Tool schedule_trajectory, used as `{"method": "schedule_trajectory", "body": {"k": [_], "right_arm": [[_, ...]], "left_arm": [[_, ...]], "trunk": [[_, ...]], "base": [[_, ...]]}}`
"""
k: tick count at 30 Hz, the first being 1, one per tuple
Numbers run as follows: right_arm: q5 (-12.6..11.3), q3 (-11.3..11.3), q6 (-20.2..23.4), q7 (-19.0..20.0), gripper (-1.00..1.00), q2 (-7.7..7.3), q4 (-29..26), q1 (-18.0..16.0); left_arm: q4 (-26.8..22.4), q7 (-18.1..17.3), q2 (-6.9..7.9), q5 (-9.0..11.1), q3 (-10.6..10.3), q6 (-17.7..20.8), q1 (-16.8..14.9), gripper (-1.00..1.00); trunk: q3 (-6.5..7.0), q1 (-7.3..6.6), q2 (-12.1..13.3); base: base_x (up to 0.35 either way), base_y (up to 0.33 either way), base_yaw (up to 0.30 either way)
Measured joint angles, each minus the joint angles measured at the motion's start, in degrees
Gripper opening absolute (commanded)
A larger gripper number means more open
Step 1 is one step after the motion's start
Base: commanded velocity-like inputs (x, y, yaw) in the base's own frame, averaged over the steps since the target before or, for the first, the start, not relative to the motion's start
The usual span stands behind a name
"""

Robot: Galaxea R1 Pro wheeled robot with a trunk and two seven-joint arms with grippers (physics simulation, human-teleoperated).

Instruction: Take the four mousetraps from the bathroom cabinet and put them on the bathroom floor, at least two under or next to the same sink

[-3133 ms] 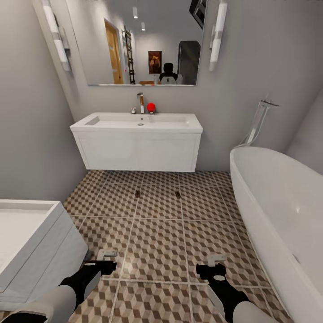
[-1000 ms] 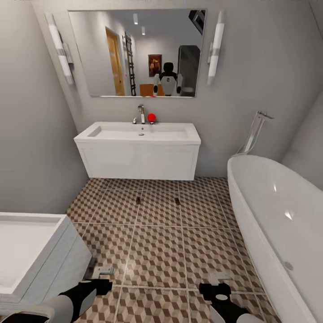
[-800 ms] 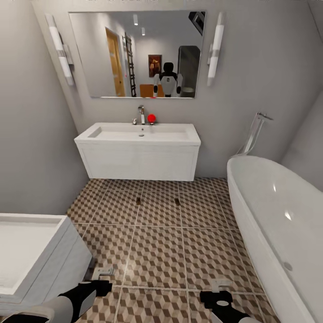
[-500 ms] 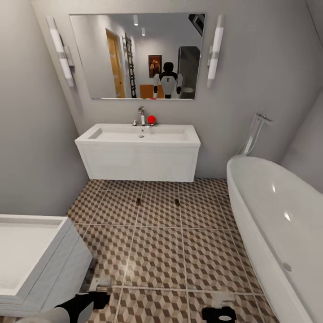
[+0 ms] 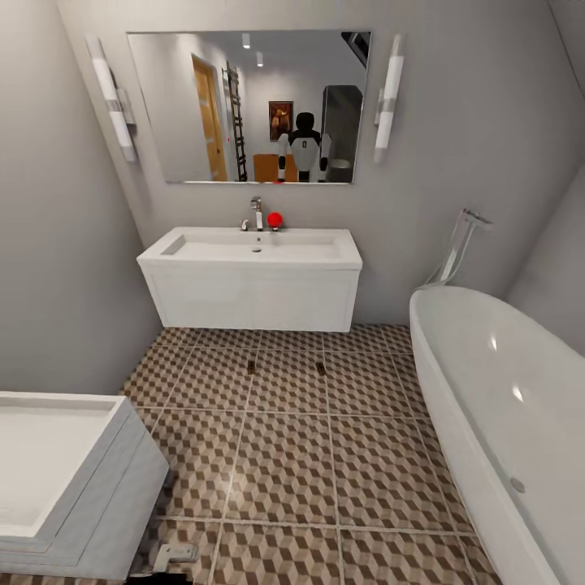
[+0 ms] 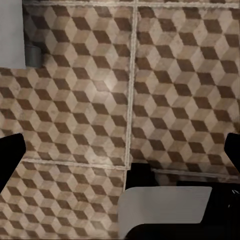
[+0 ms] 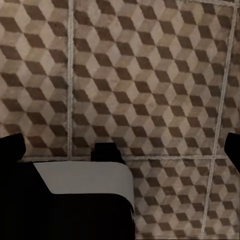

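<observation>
left gripper (image 6: 120, 150): in the left wrist view its two dark fingertips (image 6: 11, 152) sit at opposite edges of the picture, spread wide, nothing between them but patterned floor (image 6: 80, 90). in the head view only a grey tip of it (image 5: 172, 556) pokes in at the bottom edge, just beside the white tray-like unit (image 5: 49, 463) at the lower left.

right gripper (image 7: 120, 150): same posture in the right wrist view, dark fingertips (image 7: 12, 147) at the two edges, spread wide, holding nothing and touching nothing. cube-pattern tiles and pale grout lines lie beyond it.

landmark: the sink (image 5: 256, 248), a white basin on a white two-door vanity against the far wall.

- basin looks empty apart from the drain; a chrome tap (image 5: 257, 213) and a red egg-shaped object (image 5: 275, 219) stand on its back rim, the red object just beside the tap.
- two mousetraps lie on the floor in front of the vanity, near its base: one (image 5: 251, 367) ahead of the left door, the other (image 5: 321, 368) ahead of the right door. well apart from each other, both flat on the tiles. too small to make out the metal parts.
- mirror (image 5: 252, 106) on the wall above the sink, a tube lamp (image 5: 388, 85) at each side.
- white bathtub (image 5: 504, 406) to the right of the sink, nothing visible inside but its drain; a chrome filler (image 5: 459, 244) stands between tub and sink.
- the white tray-like unit's shallow top holds nothing.
</observation>
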Motion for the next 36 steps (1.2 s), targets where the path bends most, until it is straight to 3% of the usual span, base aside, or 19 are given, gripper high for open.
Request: {"method": "schedule_trajectory", "body": {"k": [15,25,36], "right_arm": [[-0.1,0.01,-0.53,0.15,1.0,-1.45,0.01,7.37],[-0.13,0.02,-0.6,0.24,1.0,-1.29,0.01,9.04],[-0.17,0.03,-0.55,1.49,1.0,-1.01,0.04,9.74]], "left_arm": [[-0.02,-0.23,-0.82,-0.32,-0.07,-0.34,7.54,1.0],[-0.03,-0.54,-2.14,-0.35,-0.09,-0.37,9.12,1.0],[-0.04,-0.6,-3.72,-0.33,-0.09,-0.36,9.45,1.0]], "trunk": [[2.7,-3.3,6.02],[4.49,-5.49,10.03],[4.56,-5.5,10.05]], "base": [[0.0,0.0,0.0],[0.0,0.0,0.0],[0.0,0.0,0.0]]}}
